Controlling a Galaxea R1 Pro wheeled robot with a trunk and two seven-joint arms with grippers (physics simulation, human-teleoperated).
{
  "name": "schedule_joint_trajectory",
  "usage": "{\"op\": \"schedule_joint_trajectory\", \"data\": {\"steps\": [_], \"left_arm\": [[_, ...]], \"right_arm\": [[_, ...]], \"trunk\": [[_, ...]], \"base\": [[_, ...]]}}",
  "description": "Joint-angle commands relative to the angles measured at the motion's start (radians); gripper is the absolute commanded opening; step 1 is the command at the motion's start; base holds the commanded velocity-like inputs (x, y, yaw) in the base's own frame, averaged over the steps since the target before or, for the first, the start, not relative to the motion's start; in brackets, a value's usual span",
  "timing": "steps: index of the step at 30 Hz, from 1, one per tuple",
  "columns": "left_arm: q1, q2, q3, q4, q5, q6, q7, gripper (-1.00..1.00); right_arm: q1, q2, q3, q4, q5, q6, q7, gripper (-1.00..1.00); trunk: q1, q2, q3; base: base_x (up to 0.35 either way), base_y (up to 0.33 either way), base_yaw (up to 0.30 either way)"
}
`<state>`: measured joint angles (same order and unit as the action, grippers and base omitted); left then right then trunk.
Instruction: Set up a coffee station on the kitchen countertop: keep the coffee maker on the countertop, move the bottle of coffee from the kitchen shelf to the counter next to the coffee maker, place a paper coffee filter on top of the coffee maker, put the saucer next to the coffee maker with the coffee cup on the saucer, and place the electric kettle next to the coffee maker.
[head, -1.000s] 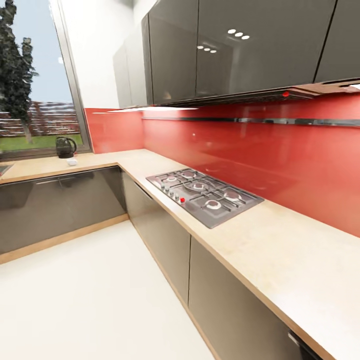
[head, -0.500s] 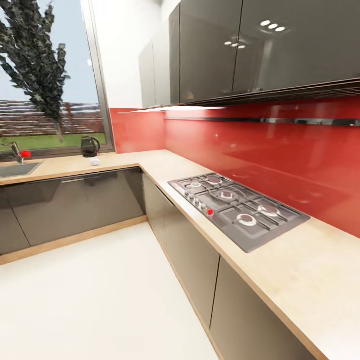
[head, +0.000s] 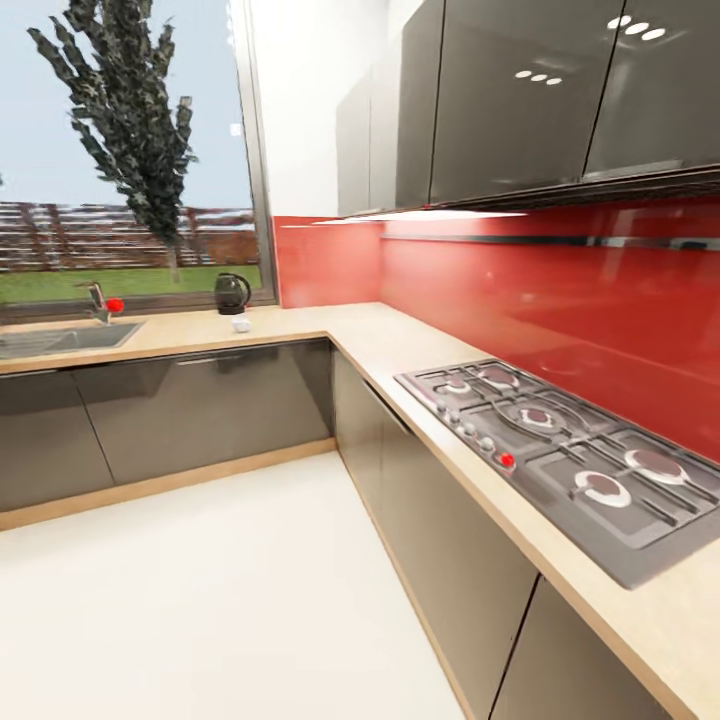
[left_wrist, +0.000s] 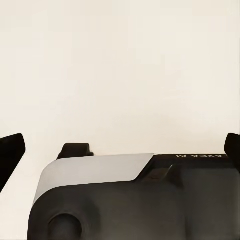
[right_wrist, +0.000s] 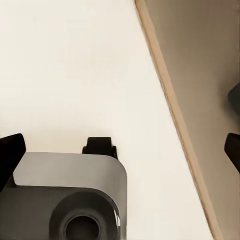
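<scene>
The electric kettle (head: 232, 293), dark with a loop handle, stands on the kitchen countertop (head: 400, 345) under the window, far from me. A small white coffee cup (head: 240, 323) sits just in front of it, too small for detail. The kitchen shelf (head: 560, 241) runs as a thin dark board along the red back panel. My left gripper (left_wrist: 120, 150) hangs open over the cream floor, its dark fingertips (left_wrist: 11, 152) far apart with nothing between them. My right gripper (right_wrist: 120, 150) is open as well, above the floor beside a cabinet plinth. The coffee maker, bottle of coffee, paper coffee filter and saucer are out of view.
A gas hob (head: 570, 450) is set into the counter at the right. A sink (head: 60, 338) with a faucet (head: 97, 300) lies at the far left under the window. Dark grey cabinet fronts (head: 200, 400) line both counter runs. Open cream floor (head: 220, 590) spreads ahead.
The whole head view has swung left: hob, kettle and cup slide rightward in the picture and the sink has come into sight. Nothing on the counter has moved.
</scene>
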<state>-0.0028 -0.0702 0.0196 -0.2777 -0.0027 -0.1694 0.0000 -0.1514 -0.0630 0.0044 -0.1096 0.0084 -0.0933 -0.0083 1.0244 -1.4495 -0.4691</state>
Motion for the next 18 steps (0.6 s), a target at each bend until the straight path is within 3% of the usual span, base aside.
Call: {"op": "schedule_joint_trajectory", "data": {"steps": [1, 12, 18], "left_arm": [[0.0, 0.0, 0.002, 0.0, 0.0, -0.002, 0.0, 1.0], [0.0, 0.0, 0.002, 0.0, 0.0, -0.002, 0.0, 1.0], [0.0, 0.0, 0.002, 0.0, 0.0, -0.002, 0.0, 1.0]], "right_arm": [[0.0, 0.0, 0.0, 0.001, 0.001, -0.003, -0.001, 1.0], [0.0, -0.003, 0.0, 0.001, 0.001, -0.002, -0.001, 1.0], [0.0, -0.003, 0.0, 0.001, 0.001, -0.002, 0.002, 1.0]], "trunk": [[0.001, 0.0, -0.001], [0.001, 0.0, -0.001], [0.001, 0.0, -0.001]], "base": [[0.309, 0.199, 0.243], [0.308, 0.202, 0.24], [0.309, 0.175, 0.072]]}}
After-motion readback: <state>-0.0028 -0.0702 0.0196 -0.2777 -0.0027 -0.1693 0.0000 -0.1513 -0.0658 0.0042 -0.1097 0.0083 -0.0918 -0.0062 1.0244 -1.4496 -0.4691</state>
